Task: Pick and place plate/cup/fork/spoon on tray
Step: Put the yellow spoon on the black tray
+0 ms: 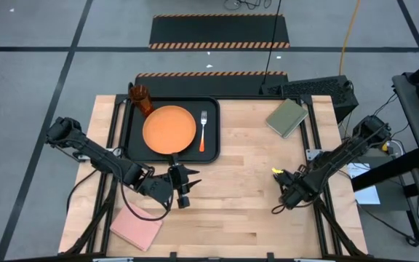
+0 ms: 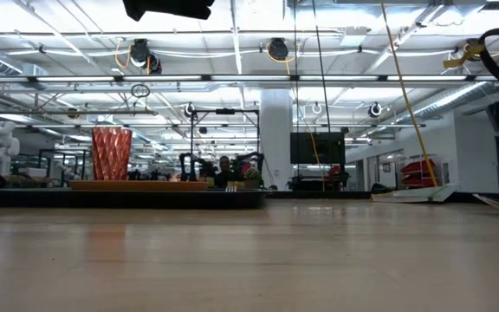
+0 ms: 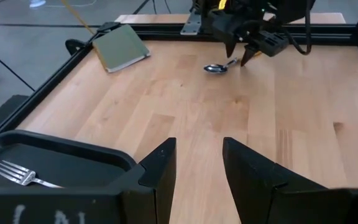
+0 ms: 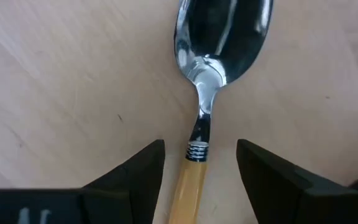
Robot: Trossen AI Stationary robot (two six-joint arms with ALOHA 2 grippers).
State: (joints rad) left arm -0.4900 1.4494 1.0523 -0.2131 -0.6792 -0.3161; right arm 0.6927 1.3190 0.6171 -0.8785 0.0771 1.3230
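High view: we see the tray (image 1: 213, 109) at the upper left of the wooden table (image 1: 246, 196), its near rim bare. On it sits the plate (image 1: 169, 129), filling the middle. The cup (image 1: 141, 97) stands upright in the tray's upper-left corner, just beside the plate's rim. The fork (image 1: 203, 131) lies lengthwise along the tray's right side, tines toward the top of the frame, orange handle toward the bottom, just right of the plate.

We find the spoon (image 4: 204, 93) still on bare wood at the right-centre of the table, well apart from the tray. In the right wrist view its silver bowl fills the upper middle and its orange-yellow handle runs down between the fingers.

The right gripper (image 1: 285, 180) sits low over the spoon at the right-centre of the high view. Its fingers (image 4: 135, 180) are spread, one on each side of the handle, with a gap of wood showing on both sides; we see no contact, nothing held.

The left gripper (image 1: 182, 182) hovers just below the tray's near edge, lower left of centre. Its fingers (image 3: 160, 174) are parted and hold nothing; wood shows between them.

An olive-green pad (image 1: 287, 117) lies at the table's upper right; a pink pad (image 1: 136, 227) at the lower left.

Low view: the cup (image 2: 111, 153) and the tray rim (image 2: 119, 198) show at mid-left.
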